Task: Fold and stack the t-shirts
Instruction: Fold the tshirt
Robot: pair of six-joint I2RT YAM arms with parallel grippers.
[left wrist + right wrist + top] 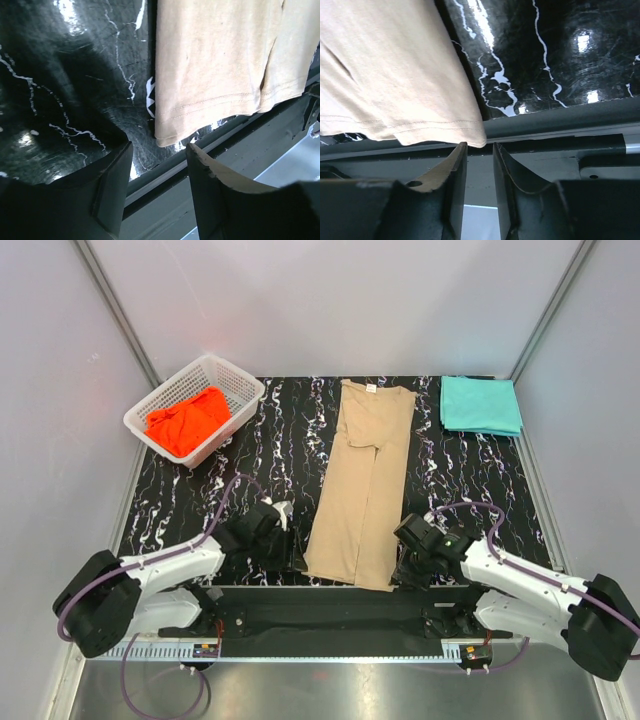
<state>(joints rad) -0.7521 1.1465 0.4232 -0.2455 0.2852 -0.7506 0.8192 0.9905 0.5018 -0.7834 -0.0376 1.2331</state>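
Where the tan t-shirt [362, 480] lies: it is spread as a long narrow strip down the middle of the black marbled table [270, 440]. Its collar end points away from the arms and its hem is at the near edge.
Left gripper [157, 147]: low over the table, just beside the near left corner of the hem. Its fingers stand a fair way apart with nothing between them, and the cloth corner is just beyond the tips.
Right gripper [479, 146]: low at the near right corner of the hem. Only a narrow gap separates its fingers and nothing is in it. The corner is very close to one tip, but I cannot tell if they touch.
Teal t-shirt [480, 405]: folded flat at the far right corner of the table, well apart from the arms.
Orange-red t-shirt [188, 420]: crumpled inside the white lattice basket [240, 380] at the far left.
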